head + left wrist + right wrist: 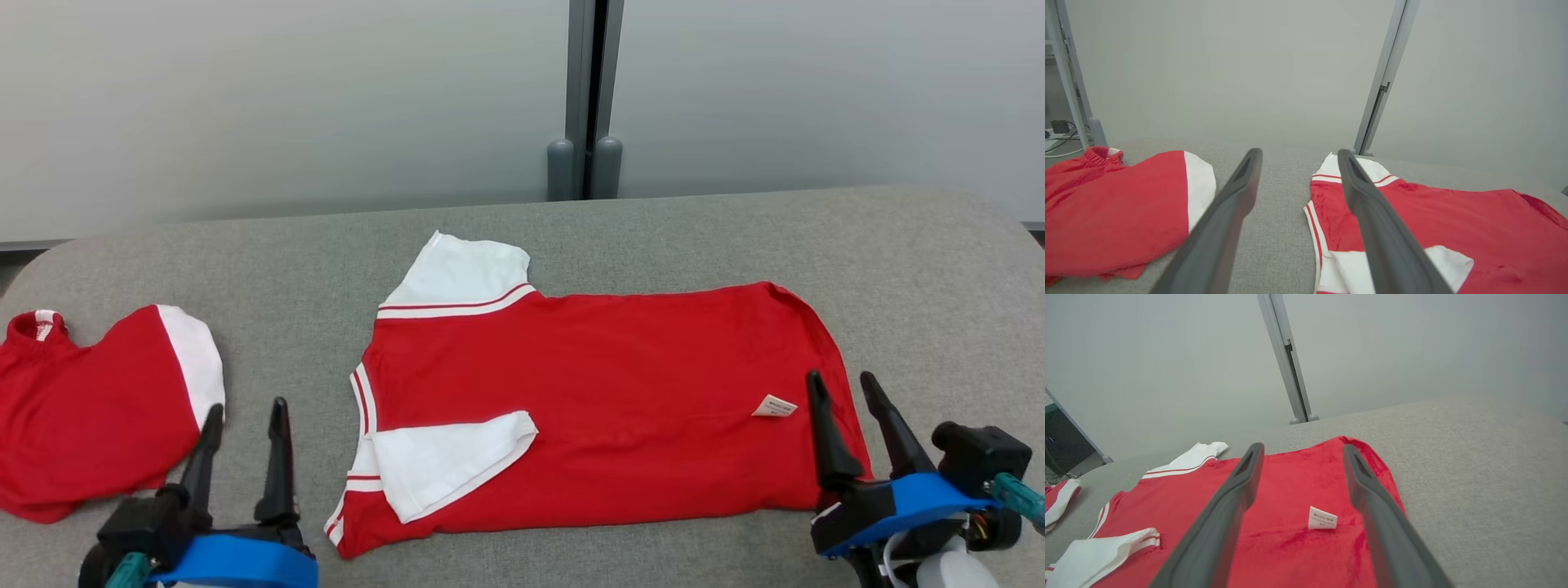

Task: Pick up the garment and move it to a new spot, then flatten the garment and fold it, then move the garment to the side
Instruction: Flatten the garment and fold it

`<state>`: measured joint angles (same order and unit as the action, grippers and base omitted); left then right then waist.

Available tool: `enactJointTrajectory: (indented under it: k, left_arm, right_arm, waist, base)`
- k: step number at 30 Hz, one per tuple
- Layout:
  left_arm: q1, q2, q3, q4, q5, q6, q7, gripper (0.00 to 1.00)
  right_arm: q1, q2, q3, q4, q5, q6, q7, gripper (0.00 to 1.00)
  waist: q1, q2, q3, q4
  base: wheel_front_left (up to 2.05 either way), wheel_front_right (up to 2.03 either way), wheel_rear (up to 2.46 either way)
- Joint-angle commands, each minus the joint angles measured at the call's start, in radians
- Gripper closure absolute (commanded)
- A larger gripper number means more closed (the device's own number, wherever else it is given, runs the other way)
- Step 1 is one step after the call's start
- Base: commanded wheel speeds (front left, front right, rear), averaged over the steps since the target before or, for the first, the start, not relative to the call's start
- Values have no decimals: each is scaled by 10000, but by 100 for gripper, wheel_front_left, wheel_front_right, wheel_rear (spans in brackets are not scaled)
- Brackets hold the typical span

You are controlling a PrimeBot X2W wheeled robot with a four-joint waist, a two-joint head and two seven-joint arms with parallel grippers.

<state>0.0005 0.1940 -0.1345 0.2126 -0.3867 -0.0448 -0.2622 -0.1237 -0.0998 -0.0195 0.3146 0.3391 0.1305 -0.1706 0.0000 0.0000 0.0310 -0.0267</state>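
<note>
Nearest the robot, at the lower left of the head view, the left gripper (246, 406) has its two dark fingers spread apart with nothing between them; it hangs over bare grey fabric surface (653, 237) in the gap between two red garments. At the lower right, the right gripper (839, 377) is likewise released and holds nothing. Its fingers point over the hem end of the red T-shirt (588, 384), and they do not touch the cloth. A small white label (774, 406) lies on the red cloth just left of that gripper's fingers; in the right wrist view it sits between them. The T-shirt lies in the middle of the surface, spread fairly flat and turned sideways, with its neck end toward the robot's left and its hem toward the right. Its near white sleeve (449, 461) is folded in over the red body, and striped trim runs along the left edge. To the left, well apart from the T-shirt, a second red garment (90, 408) with a white panel lies bunched at the edge of the surface. Farther back, the T-shirt's other white sleeve (465, 273) sticks out flat onto the grey. Beyond the surface stand pale frosted panels (286, 106) joined by a grey upright post (585, 98).
</note>
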Motion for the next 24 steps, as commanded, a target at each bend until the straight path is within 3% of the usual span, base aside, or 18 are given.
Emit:
enactJointTrajectory:
  k: [1, 10, 24]
  left_arm:
    - [-225, -62, 311, -137, 293, -54, -35, 0]
    - [-330, -349, 1148, -114, 881, -266, -33, 0]
    - [-227, -501, 1544, 331, 1317, -600, -33, 0]
  right_arm:
    - [-187, 88, 169, -128, -95, 5, -174, 0]
    - [-121, 314, 598, -230, -565, 5, -564, 0]
    - [110, 472, 582, -57, -855, 5, -682, 0]
  waist:
    - [0, 0, -72, 5]
    - [0, 0, -148, 50]
    - [0, 0, -26, 140]
  base:
    - [0, 0, 0]
    - [0, 0, 0]
    - [0, 0, 0]
